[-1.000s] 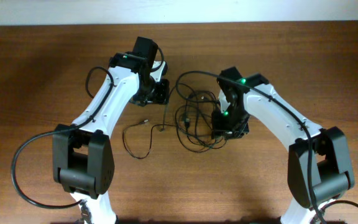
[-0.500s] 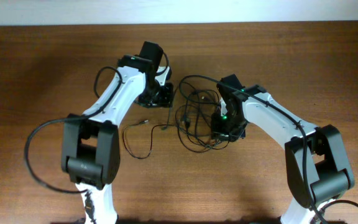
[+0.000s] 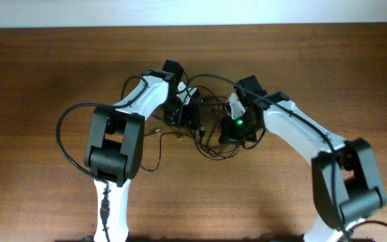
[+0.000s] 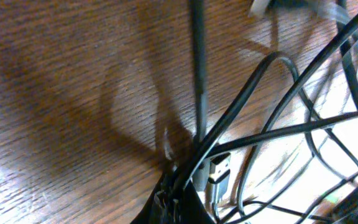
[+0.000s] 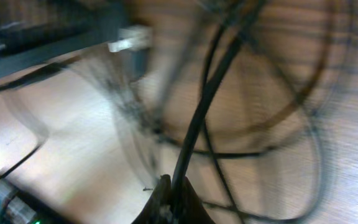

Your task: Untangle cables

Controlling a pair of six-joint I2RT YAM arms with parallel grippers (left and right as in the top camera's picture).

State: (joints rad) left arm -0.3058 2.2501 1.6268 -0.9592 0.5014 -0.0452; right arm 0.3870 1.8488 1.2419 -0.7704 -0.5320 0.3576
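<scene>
The cables (image 3: 211, 142) lie as a tangle of thin black cords in the middle of the table, between my two arms. My left gripper (image 3: 188, 115) is at the tangle's left edge. In the left wrist view it (image 4: 182, 194) is shut on a black cord (image 4: 247, 109) that runs up and to the right, with a silver-tipped plug (image 4: 219, 172) right beside the tips. My right gripper (image 3: 235, 131) is at the tangle's right side. In the blurred right wrist view it (image 5: 173, 194) is shut on a thick black cord (image 5: 207, 93) that rises from between the tips.
One loose black cord (image 3: 154, 163) with a small plug curls on the wood left of the tangle, under my left arm. The brown table (image 3: 39, 74) reaches a pale wall at the far edge. Each arm's own thick cable (image 3: 62, 128) loops beside it.
Both arms moved in toward the tangle, the left one swinging right. Both grippers went from open to shut, each closing on a cord.
</scene>
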